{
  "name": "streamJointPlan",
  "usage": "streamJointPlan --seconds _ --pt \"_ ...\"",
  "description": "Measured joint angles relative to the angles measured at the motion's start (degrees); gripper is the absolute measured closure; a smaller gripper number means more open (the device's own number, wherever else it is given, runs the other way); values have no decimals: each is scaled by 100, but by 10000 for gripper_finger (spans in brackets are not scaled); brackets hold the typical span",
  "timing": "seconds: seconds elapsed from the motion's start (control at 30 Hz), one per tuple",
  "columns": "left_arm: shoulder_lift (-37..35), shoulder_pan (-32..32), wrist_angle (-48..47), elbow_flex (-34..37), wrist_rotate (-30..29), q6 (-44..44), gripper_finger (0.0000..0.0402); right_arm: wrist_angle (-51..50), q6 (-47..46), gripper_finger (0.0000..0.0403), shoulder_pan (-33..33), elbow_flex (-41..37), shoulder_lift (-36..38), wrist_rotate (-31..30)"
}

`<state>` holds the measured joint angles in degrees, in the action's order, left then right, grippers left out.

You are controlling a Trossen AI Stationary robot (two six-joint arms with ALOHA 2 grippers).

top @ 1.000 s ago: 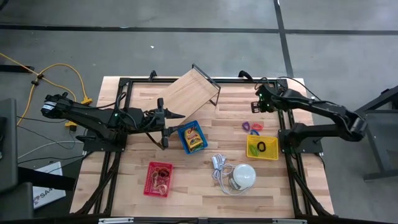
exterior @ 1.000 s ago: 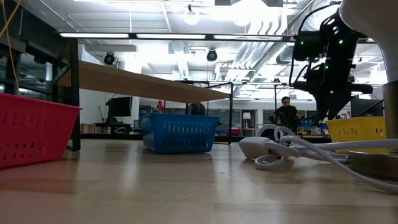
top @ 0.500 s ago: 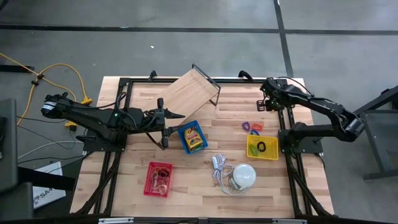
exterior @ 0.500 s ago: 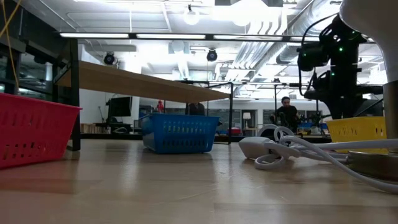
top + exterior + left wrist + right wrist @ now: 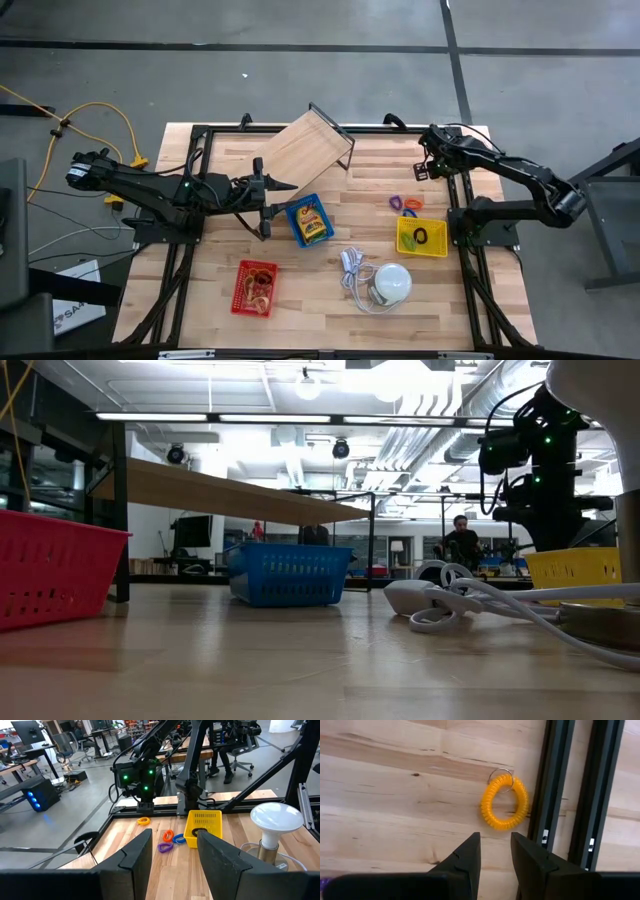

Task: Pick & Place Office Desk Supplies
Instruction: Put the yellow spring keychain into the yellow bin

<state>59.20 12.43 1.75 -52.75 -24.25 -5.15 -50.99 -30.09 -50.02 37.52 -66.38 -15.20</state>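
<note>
since a second ago the right gripper (image 5: 428,165) has swung from nearer the desk's middle out toward the far right corner, and since half a second ago it has barely shifted; it now hangs over a yellow coiled band (image 5: 504,802) with a small metal ring, which lies flat on the desk (image 5: 360,190) just beside the black frame rail (image 5: 554,795); in the right wrist view its two dark fingers (image 5: 467,857) stand a little apart with nothing between them, the band lying beyond their tips and untouched; the left gripper (image 5: 268,196) has not moved and waits high above the desk, its fingers (image 5: 135,855) parted and empty; the blue basket holds a yellow printed packet (image 5: 313,219); near the right arm, purple, blue and orange coiled bands (image 5: 404,204) lie loose on the wood close to the yellow basket (image 5: 421,237), which has a dark loop inside; the red basket (image 5: 255,287) sits at the near left with thin tan bands in it; a white dome lamp (image 5: 390,283) with its white cord (image 5: 351,268) rests toward the near edge; a tilted wooden board (image 5: 300,152) on a black stand stands at the far side; in the low view a person (image 5: 460,540) shows far back in the room.
</note>
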Motion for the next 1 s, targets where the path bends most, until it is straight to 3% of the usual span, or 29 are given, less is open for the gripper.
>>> streamJointPlan --seconds 0.47,1.0 --pt "0 1 -1 0 1 0 252 450 -123 307 4 0 -1141 -267" --pt "0 2 0 0 1 0 252 628 0 307 4 0 -1291 -282"
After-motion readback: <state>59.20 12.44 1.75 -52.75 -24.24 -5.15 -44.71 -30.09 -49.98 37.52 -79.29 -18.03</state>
